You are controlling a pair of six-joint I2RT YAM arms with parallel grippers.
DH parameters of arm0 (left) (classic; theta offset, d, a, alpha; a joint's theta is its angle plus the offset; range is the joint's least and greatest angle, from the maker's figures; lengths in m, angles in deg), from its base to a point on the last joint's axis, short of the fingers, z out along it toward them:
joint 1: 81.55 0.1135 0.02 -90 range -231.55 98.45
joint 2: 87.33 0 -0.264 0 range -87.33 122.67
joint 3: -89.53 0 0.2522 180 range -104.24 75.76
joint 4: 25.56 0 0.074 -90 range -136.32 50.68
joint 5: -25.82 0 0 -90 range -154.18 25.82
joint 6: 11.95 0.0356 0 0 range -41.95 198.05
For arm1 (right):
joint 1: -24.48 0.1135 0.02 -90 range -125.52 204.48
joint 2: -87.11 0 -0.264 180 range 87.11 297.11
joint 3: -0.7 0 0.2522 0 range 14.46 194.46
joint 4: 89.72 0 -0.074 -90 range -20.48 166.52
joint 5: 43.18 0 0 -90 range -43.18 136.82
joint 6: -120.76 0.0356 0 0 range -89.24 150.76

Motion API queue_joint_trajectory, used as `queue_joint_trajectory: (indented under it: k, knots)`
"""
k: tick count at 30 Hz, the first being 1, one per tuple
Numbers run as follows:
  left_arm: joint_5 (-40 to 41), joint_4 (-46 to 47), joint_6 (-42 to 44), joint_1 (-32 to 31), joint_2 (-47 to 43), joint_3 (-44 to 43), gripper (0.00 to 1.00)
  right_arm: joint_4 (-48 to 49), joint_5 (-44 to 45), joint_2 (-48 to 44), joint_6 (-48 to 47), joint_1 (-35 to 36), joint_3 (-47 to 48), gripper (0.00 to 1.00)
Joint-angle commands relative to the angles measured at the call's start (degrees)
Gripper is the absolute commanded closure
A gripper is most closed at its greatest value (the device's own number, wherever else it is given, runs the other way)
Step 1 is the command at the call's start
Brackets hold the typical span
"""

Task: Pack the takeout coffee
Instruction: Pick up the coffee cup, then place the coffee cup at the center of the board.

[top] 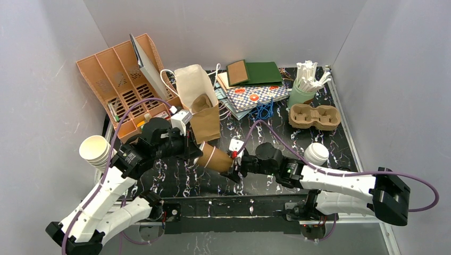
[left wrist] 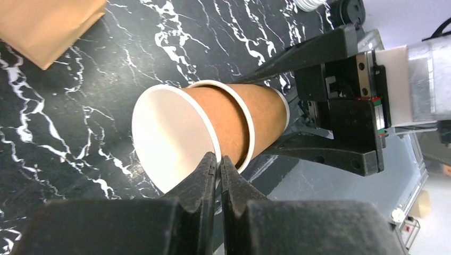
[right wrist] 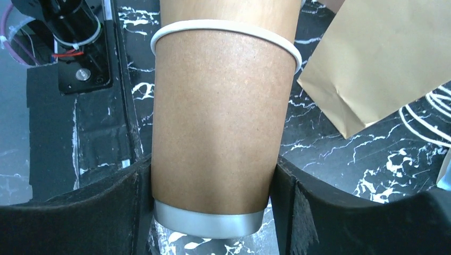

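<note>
Right tool (right wrist: pixel 213 180) grips outer cup (right wrist: pixel 220 117), left tool (left wrist: pixel 219 162) pinches inner cup (left wrist: pixel 170 138)

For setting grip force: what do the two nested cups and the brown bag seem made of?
Cups: likely paper, matte brown outside, smooth white inside, rolled white rims. Bag: probably kraft paper, matte tan, with sharp folds.

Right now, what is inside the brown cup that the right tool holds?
A second brown paper cup is nested in the outer cup; its white inside looks empty. Its lower part is covered.
</note>
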Motion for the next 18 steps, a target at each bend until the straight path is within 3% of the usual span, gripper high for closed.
queue_joint_trajectory:
  k: [1,4,12,18]
  knots:
    - [3.38,-2.31,0.97,0.76,-0.69,-1.92,1.00,-1.90,0.75,-1.44,0.56,0.05,-1.82,0.43]
    - [5.65,-3.02,0.72,0.72,-0.72,-2.05,1.00,-2.15,1.19,-2.28,0.63,0.12,-2.16,0.43]
    - [35.97,-18.23,1.53,0.70,4.43,-9.70,1.00,-4.25,11.60,-2.50,2.22,0.12,-2.73,0.43]
    - [38.30,-18.20,0.40,0.70,9.92,-7.58,1.00,0.83,16.73,-5.91,4.62,0.12,-6.34,0.44]
